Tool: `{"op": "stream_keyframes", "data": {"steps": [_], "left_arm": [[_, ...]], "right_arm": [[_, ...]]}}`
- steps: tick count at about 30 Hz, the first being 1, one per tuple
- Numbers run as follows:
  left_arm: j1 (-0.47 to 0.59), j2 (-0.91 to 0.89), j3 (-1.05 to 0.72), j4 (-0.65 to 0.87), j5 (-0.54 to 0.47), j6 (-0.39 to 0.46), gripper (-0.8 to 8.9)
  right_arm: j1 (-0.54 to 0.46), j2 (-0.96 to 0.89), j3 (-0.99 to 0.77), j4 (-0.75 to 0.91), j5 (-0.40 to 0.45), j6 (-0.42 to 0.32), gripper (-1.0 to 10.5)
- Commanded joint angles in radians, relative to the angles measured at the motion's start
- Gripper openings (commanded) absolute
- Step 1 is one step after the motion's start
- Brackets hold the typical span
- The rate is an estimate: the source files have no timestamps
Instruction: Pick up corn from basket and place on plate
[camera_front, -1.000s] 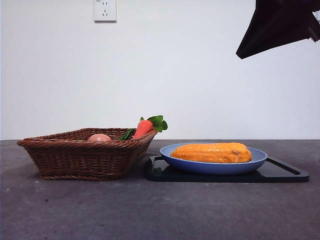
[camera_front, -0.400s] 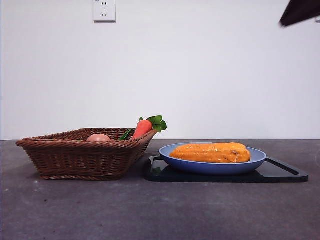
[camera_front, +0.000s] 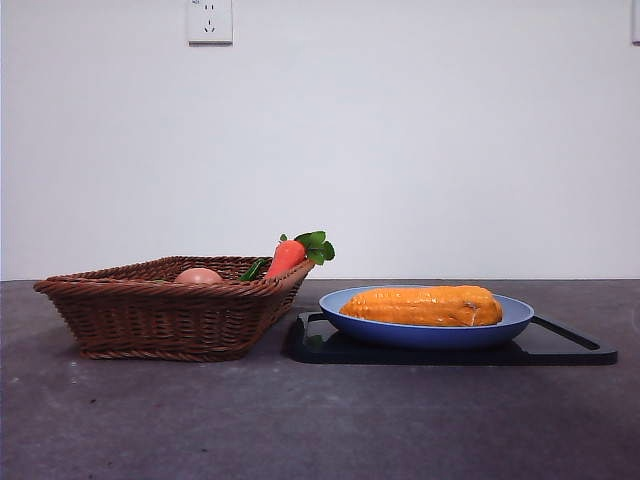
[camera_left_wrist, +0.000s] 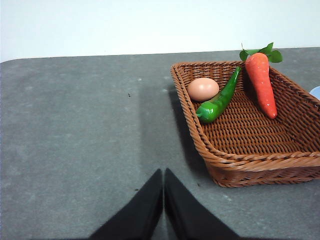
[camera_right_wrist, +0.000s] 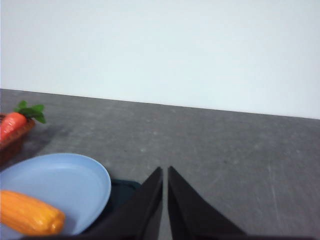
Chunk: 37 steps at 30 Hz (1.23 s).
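Note:
The corn (camera_front: 424, 305) lies lengthwise on the blue plate (camera_front: 510, 322), its blunt end also showing in the right wrist view (camera_right_wrist: 30, 215). The wicker basket (camera_front: 165, 315) stands left of the plate; in the left wrist view the basket (camera_left_wrist: 210, 155) holds other items and no corn. My right gripper (camera_right_wrist: 165, 172) is shut and empty, raised beside the plate (camera_right_wrist: 75, 175) and clear of the corn. My left gripper (camera_left_wrist: 163, 175) is shut over bare table, short of the basket's near corner. Neither arm shows in the front view.
A black tray (camera_front: 560, 345) lies under the plate. In the basket are a carrot (camera_left_wrist: 262, 82) leaning on the rim, a green pepper (camera_left_wrist: 217, 102) and a pinkish egg (camera_left_wrist: 203, 89). A wall socket (camera_front: 209, 20) sits on the back wall.
The dark arm at the front view's top right has drawn up and out of the picture. Corn, plate and basket have stayed put.

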Motion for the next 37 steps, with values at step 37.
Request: {"op": "stream_keyframes", "data": {"steps": [37], "left_arm": [[0.003,-0.001,-0.028,0.005,0.001,-0.002,0.04]], "right_arm": [[-0.010,-0.224,-0.295,-0.043,0.052,0.019,0.0]]}}
